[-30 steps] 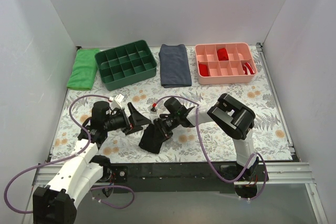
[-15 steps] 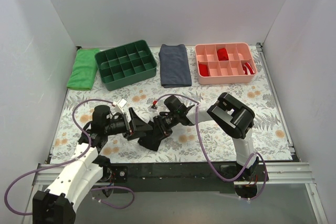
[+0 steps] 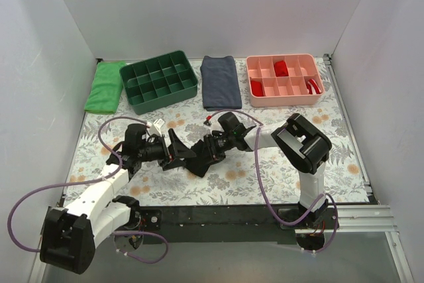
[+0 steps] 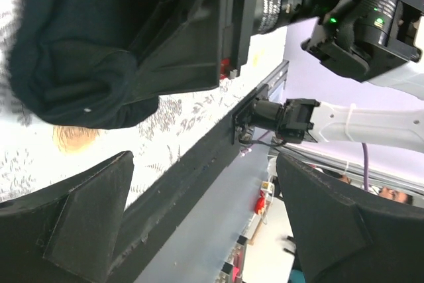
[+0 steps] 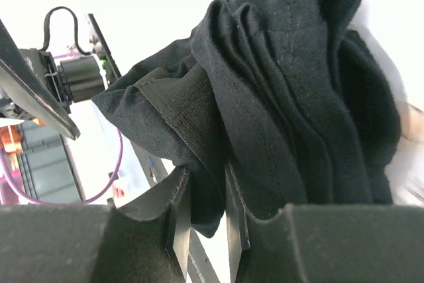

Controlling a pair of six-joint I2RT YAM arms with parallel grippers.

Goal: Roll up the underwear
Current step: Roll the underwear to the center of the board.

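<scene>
The underwear (image 3: 199,164) is a bunched black bundle just above the floral mat, near the front centre. My right gripper (image 3: 208,152) is shut on a fold of it. In the right wrist view the underwear (image 5: 285,97) fills the frame in thick folds, and a fold with the waistband is pinched in the right gripper (image 5: 202,223). My left gripper (image 3: 181,153) stands open right beside the bundle on its left, and I cannot tell if it touches. From the left wrist, the underwear (image 4: 73,77) hangs beyond the left gripper (image 4: 212,230), which holds nothing.
At the back lie a green cloth (image 3: 105,87), a green compartment tray (image 3: 159,97), a folded navy-grey cloth (image 3: 220,83) and a pink tray (image 3: 283,102) holding small red rolls (image 3: 281,67). White walls enclose the table. A black rail (image 3: 218,215) runs along the near edge.
My right gripper has drawn the underwear slightly back and to the right. My left arm has swung farther in, bringing its open jaws up against the bundle's left side.
</scene>
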